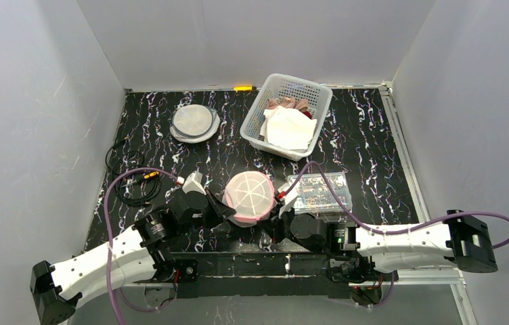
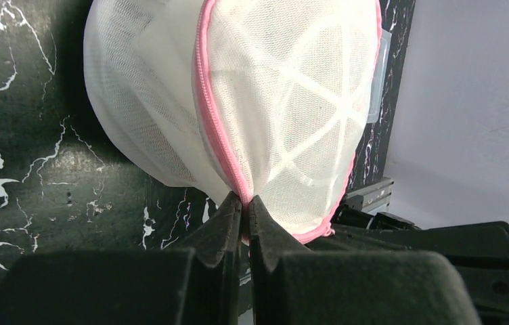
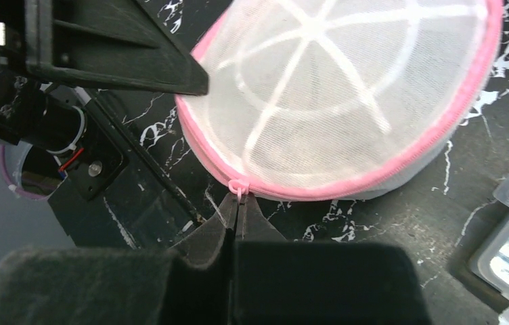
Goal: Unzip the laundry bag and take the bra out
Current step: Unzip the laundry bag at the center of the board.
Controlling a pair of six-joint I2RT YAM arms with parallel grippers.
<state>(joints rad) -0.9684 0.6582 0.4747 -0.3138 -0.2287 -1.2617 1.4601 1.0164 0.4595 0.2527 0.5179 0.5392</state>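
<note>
A round white mesh laundry bag [image 1: 250, 196] with a pink zipper rim lies near the table's front edge, between both arms. My left gripper [image 2: 245, 200] is shut on the bag's pink zipper seam [image 2: 212, 115], pinching mesh at the bag's left side [image 1: 228, 206]. My right gripper [image 3: 238, 200] is shut on the small pink zipper pull [image 3: 239, 185] at the bag's near right edge. The zipper line [image 3: 373, 175] looks closed around the rim. The bra is hidden inside the bag; I cannot make it out through the mesh.
A white plastic basket [image 1: 285, 115] with folded laundry stands at the back centre. Another flat round mesh bag [image 1: 194, 122] lies at back left. A clear plastic box [image 1: 319, 191] sits just right of the bag. Black cables [image 1: 133, 183] coil at the left.
</note>
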